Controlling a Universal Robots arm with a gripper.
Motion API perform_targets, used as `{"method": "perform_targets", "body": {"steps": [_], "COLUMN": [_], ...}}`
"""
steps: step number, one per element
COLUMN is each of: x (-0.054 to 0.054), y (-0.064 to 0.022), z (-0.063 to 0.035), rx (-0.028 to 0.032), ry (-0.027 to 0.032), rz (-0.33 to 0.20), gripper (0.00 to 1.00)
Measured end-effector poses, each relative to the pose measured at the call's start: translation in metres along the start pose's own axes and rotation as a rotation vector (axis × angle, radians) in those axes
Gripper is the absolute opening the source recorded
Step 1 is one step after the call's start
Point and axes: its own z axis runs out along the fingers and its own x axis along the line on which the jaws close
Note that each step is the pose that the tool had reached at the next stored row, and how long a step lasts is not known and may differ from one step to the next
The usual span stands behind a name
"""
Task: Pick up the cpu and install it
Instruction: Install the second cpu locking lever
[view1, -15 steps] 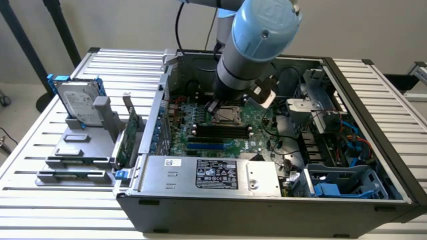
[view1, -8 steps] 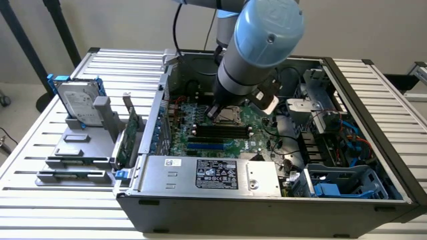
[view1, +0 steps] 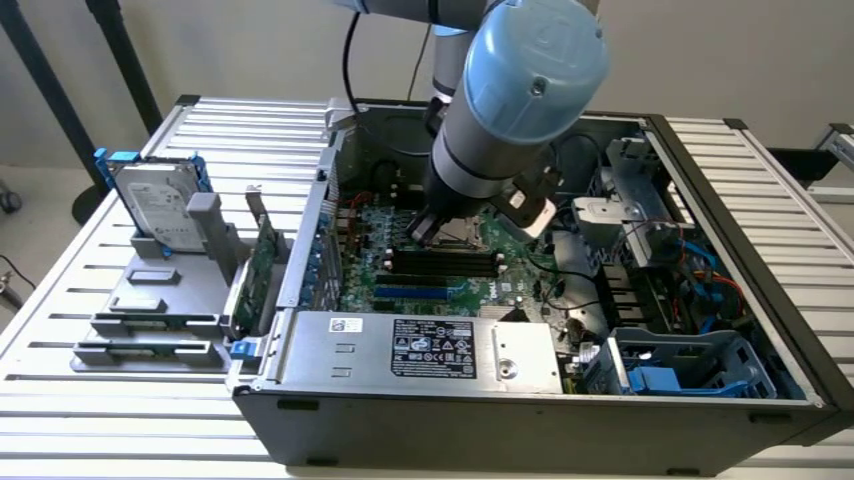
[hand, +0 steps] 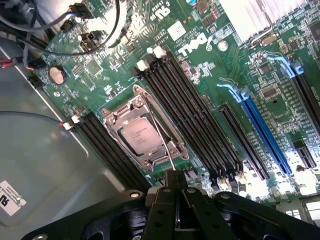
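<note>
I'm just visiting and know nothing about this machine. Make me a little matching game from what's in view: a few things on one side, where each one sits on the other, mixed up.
Things:
1. cpu
2. hard drive
3. green circuit card
4. gripper

Places:
A. upright in the grey stand outside the case
B. shut, above the motherboard
C. in the motherboard socket
D. on edge beside the case wall

Pairs: 1-C, 2-A, 3-D, 4-B

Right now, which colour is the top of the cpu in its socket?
Shiny silver-grey; the cpu shows best in the wrist view.
</note>
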Motion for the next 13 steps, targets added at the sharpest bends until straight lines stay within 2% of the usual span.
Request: {"method": "perform_targets", "body": {"steps": [3,7,10,13], "x": [-0.003,-0.001,-0.001,-0.001], "y": [-0.0016,-0.0030,-0.0036,-0.0042], "z": [0.0044,0.0089,0.0135,0.0179], "rx": [-0.0028,-0.0061,-0.0117,-0.0192], "ry": [0.0005,0.0000,-0.0061,-0.0152], "rz": [0.005,0.010,0.012,0.015], "gripper": [0.11,0.11,0.11,0.11]}}
